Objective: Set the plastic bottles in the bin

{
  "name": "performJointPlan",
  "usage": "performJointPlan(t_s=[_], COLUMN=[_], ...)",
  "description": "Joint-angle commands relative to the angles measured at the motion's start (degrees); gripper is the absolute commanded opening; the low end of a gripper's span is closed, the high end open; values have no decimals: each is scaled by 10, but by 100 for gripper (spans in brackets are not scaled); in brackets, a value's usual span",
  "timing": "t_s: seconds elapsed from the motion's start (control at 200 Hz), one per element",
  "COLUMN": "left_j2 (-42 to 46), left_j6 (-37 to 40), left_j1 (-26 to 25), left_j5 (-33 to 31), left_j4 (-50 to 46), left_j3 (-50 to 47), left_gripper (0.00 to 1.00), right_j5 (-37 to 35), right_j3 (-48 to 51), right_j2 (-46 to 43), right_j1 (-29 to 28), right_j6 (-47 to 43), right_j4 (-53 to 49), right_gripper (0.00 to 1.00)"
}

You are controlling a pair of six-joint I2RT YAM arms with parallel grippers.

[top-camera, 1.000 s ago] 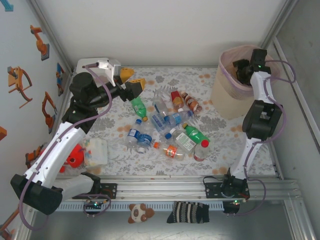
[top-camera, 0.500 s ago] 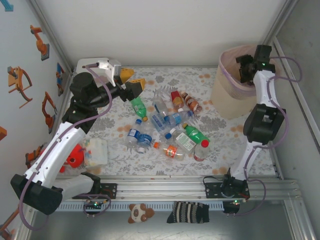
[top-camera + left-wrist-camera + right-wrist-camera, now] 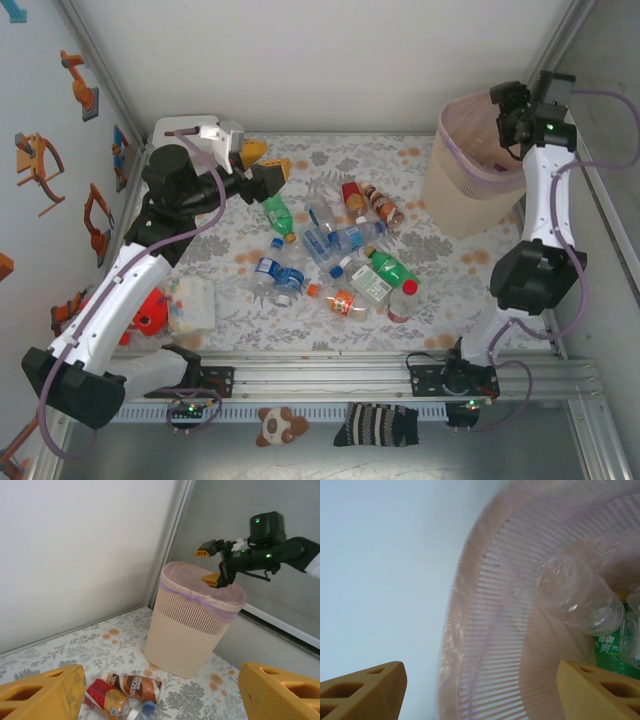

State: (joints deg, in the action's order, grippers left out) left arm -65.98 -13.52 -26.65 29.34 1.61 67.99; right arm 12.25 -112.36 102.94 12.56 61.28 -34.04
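**Two tools wide and empty**

Over the far-left part of the tabletop (image 3: 450, 275) hangs the left tool (image 3: 262, 162). Its orange fingers (image 3: 45, 690) are spread wide with nothing between them, and its wrist camera looks across the floral cloth toward the bin (image 3: 185, 630). Above the bin's mouth, near its far-right corner, sits the right tool (image 3: 207, 566). Its jaws are also wide apart and grip nothing.

The bin stands upright at the far-right corner of the tabletop, with a pink liner (image 3: 180, 582) folded over its rim. In the right wrist view a clear bottle (image 3: 580, 600) lies inside it against the ribbed wall. A green label (image 3: 607, 647) shows beneath that bottle.

Roughly a dozen plastic bottles (image 3: 335, 245) lie loose in the middle of the tabletop, well apart from the bin. Most of them that can be made out rest on their sides.
- A green bottle (image 3: 275, 213) lies near the left tool.
- A second green bottle (image 3: 392, 268) lies closer to the arms.
- Several clear ones with blue caps lie between the two green ones.
- A brown-labelled bottle (image 3: 135, 685) and a red-labelled bottle (image 3: 105, 700) touch each other at the far side of the heap, the side nearest the bin.

A whitish item (image 3: 165, 308) with a red object beside it sits by the left arm at the near-left edge.
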Motion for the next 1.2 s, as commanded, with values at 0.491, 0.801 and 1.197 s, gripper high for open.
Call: performJointPlan(t_s=[0.491,0.801,1.197], left_j2=[-181,-345,-495], left_j6=[-91,-216,-245], left_j1=[8,73,101], left_j5=[-254,-172,-105], left_j4=[-314,-362,-320], left_j3=[134,177,223], left_gripper=[78,75,84], right_j5=[-49,-54,-56], right_j3=[112,168,189], right_j2=[-158,-189,-198], right_j1=[-11,-11,-11], right_j6=[-120,-128,-134], right_j4=[-10,-5,-5], right_gripper=[75,75,75])
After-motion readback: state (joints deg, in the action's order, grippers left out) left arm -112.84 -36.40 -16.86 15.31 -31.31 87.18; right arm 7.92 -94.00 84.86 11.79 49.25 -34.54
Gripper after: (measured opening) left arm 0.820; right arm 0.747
